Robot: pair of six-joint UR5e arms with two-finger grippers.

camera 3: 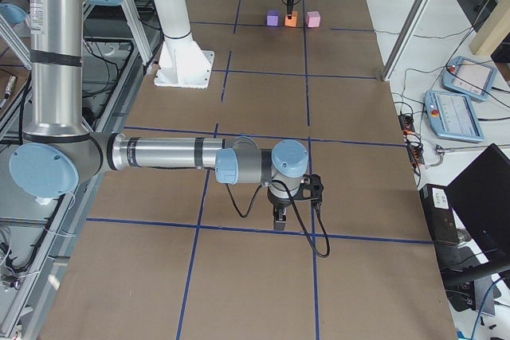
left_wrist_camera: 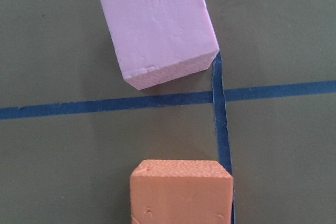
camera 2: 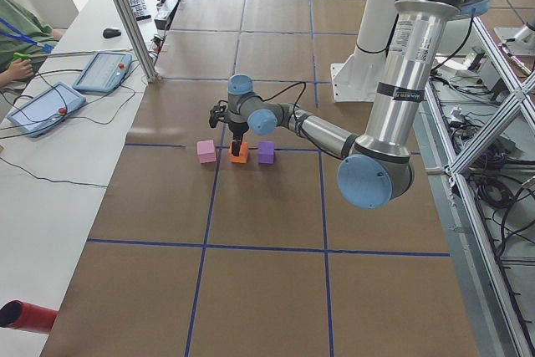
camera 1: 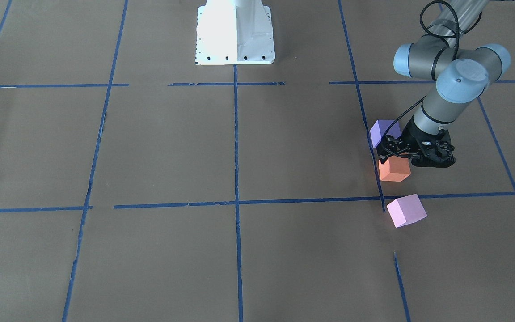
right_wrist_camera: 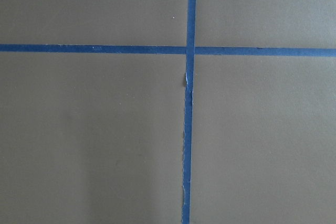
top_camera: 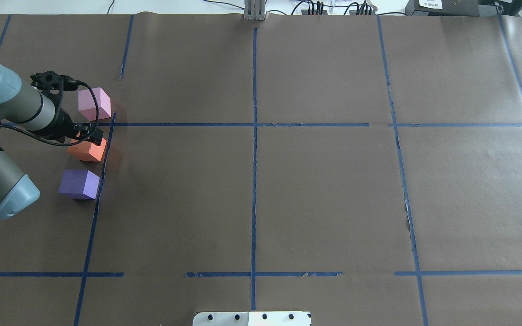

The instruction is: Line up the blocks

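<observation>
Three blocks stand in a rough row on the table's left side. In the overhead view the pink block (top_camera: 93, 103) is farthest, the orange block (top_camera: 86, 151) in the middle and the violet block (top_camera: 79, 184) nearest. My left gripper (top_camera: 91, 136) is just over the orange block (camera 1: 395, 171), wide open; the block rests on the paper. In the left wrist view the orange block (left_wrist_camera: 181, 192) lies below the pink block (left_wrist_camera: 157, 27), which is turned askew. My right gripper (camera 3: 280, 219) hangs over bare paper far from the blocks; I cannot tell whether it is open.
Blue tape lines (top_camera: 254, 124) divide the brown paper into squares; one runs just right of the blocks (top_camera: 102, 158). The white robot base (camera 1: 235, 36) stands at the table's middle edge. A side bench holds teach pendants (camera 2: 46, 106).
</observation>
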